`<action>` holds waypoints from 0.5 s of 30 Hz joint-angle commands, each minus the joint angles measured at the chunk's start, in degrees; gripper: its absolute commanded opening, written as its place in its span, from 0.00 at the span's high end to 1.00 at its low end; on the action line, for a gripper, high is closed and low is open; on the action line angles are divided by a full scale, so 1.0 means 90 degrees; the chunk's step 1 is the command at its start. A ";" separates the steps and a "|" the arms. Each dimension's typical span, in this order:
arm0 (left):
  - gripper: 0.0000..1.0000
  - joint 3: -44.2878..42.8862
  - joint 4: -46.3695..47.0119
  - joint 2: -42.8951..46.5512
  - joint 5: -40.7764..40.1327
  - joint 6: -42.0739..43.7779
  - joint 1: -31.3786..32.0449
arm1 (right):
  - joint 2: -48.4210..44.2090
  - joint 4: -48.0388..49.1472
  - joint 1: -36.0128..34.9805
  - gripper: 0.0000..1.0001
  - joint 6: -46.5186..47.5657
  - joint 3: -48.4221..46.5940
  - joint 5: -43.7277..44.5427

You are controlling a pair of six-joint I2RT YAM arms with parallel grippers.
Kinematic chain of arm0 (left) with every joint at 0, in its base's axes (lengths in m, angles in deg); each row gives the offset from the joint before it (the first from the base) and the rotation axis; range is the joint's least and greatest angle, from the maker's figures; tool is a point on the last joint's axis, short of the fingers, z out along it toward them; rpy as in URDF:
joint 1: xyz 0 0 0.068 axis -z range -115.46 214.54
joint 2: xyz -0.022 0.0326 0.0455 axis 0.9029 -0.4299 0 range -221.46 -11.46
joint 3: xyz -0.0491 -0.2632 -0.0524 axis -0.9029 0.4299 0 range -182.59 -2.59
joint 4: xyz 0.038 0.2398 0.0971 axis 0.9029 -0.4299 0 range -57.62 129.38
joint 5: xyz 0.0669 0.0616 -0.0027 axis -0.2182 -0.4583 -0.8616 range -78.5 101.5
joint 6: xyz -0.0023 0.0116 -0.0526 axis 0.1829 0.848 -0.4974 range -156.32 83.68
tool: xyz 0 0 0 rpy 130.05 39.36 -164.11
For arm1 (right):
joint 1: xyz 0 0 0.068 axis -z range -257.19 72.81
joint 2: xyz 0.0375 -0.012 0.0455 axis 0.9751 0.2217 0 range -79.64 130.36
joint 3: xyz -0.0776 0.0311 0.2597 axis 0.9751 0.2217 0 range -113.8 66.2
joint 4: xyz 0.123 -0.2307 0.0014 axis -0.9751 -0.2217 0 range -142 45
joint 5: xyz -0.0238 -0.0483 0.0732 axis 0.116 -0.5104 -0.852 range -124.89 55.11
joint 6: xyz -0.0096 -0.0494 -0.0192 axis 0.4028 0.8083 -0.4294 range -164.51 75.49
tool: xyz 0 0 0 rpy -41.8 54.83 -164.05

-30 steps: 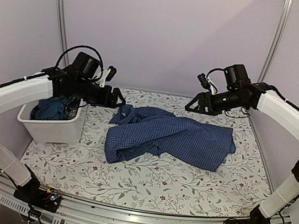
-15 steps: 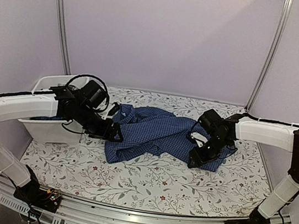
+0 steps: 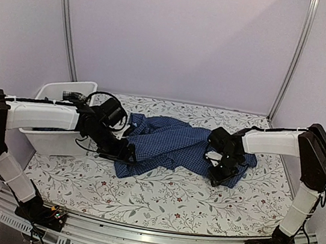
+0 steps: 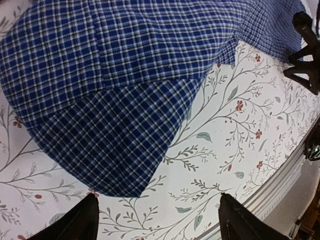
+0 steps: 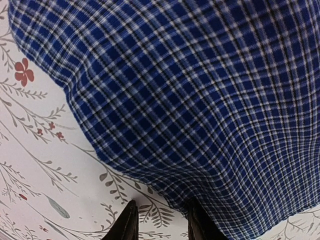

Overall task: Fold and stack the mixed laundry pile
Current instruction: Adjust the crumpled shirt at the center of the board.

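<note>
The blue-and-white check shirt (image 3: 178, 143) lies crumpled across the middle of the floral tablecloth (image 3: 158, 200). My left gripper (image 3: 127, 152) hovers over the shirt's near-left corner. In the left wrist view the shirt (image 4: 120, 85) ends just ahead of the gripper (image 4: 160, 225), whose jaws stand wide open over bare tablecloth. My right gripper (image 3: 219, 177) sits low at the shirt's near-right hem. In the right wrist view the gripper (image 5: 161, 225) is partly closed, with tablecloth showing in the gap. The shirt (image 5: 200, 90) has its hem lying against one fingertip (image 5: 197, 222).
A white plastic tub (image 3: 57, 140) stands at the left edge of the table, mostly behind my left arm. A bit of black-and-white plaid cloth (image 3: 72, 95) shows at its back rim. The table's metal front rail (image 3: 152, 242) runs along the near side.
Both arms have come down from high at the back, the right to the table, the left still above it. The left gripper is now over the shirt's near-left corner, the right reached its near-right hem. The right jaws have narrowed.
</note>
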 commanded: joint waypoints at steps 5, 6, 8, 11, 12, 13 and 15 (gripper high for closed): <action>0.19 -0.0015 -0.0141 -0.0690 -0.0477 -0.0258 0.0085 | 0.0754 -0.0037 0.0006 1.00 -0.0163 0.0142 0.0826; 0.20 -0.0028 -0.0167 -0.0750 -0.0564 -0.0276 0.0075 | 0.0659 -0.0082 0.0006 1.00 -0.0172 0.0084 0.0834; 0.23 -0.0060 -0.0291 -0.0883 -0.0804 -0.0302 0.0039 | 0.0404 -0.0167 0.0006 1.00 -0.0207 -0.0090 0.0800; 0.31 -0.0083 -0.0438 -0.0939 -0.1102 -0.0278 -0.0119 | -0.0260 -0.0324 0.0006 1.00 -0.0303 -0.0442 0.0596; 0.36 -0.0083 -0.0461 -0.0915 -0.1132 -0.0270 -0.0221 | -0.0444 -0.0367 0.0006 1.00 -0.0355 -0.0543 0.0542; 0.40 -0.0090 -0.0468 -0.0891 -0.1163 -0.0236 -0.0329 | -0.0722 -0.0409 0.0006 1.00 -0.0388 -0.0648 0.0498; 0.50 -0.0155 -0.0492 -0.0806 -0.1288 -0.0132 -0.0584 | -0.1050 -0.0555 0.0006 1.00 -0.0412 -0.0856 0.0428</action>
